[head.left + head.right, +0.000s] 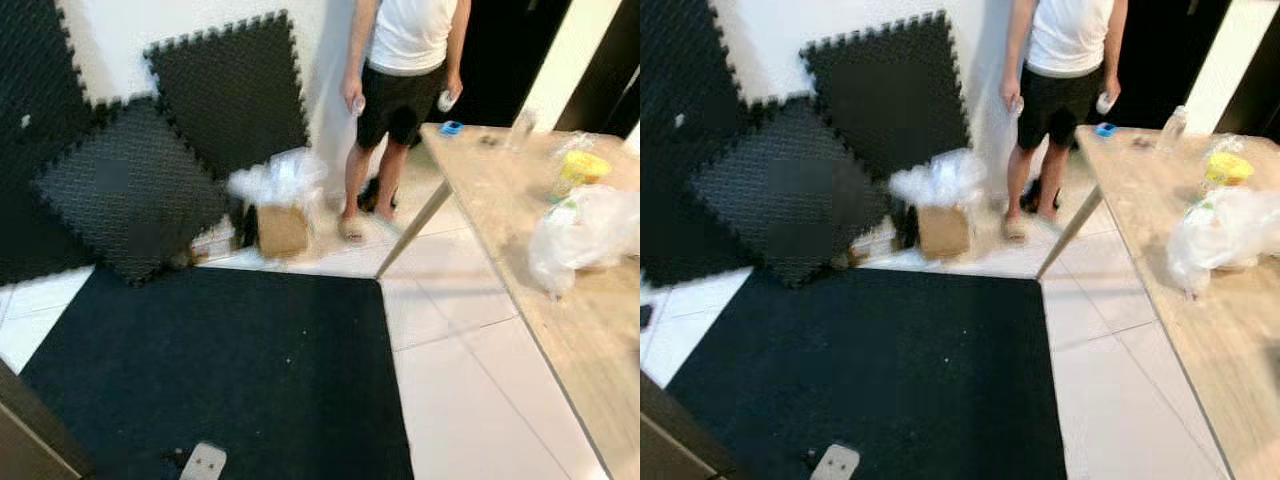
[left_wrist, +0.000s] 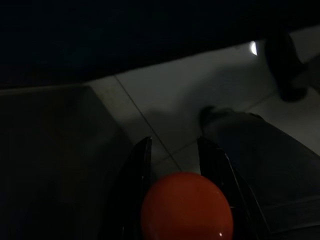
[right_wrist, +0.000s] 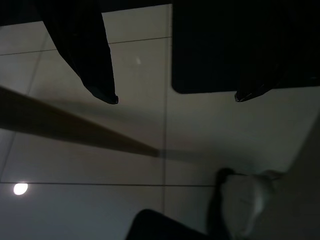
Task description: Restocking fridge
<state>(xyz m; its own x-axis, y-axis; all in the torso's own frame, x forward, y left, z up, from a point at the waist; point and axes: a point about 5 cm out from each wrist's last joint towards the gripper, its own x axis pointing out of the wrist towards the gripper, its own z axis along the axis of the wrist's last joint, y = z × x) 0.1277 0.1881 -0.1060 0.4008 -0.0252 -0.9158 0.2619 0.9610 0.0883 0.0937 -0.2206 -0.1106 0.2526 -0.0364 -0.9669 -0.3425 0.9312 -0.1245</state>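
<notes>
Above dim floor tiles (image 2: 165, 95), the left tool (image 2: 172, 150) pinches an orange ball (image 2: 186, 207); right tool (image 3: 175, 97) spread.

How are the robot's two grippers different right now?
The left gripper is shut on a round orange ball-like thing, while the right gripper holds nothing. The left gripper's fingers sit close together; the right gripper's fingers are spread wide apart. Both have two long black fingers and point down toward the pale tiled floor.
</notes>
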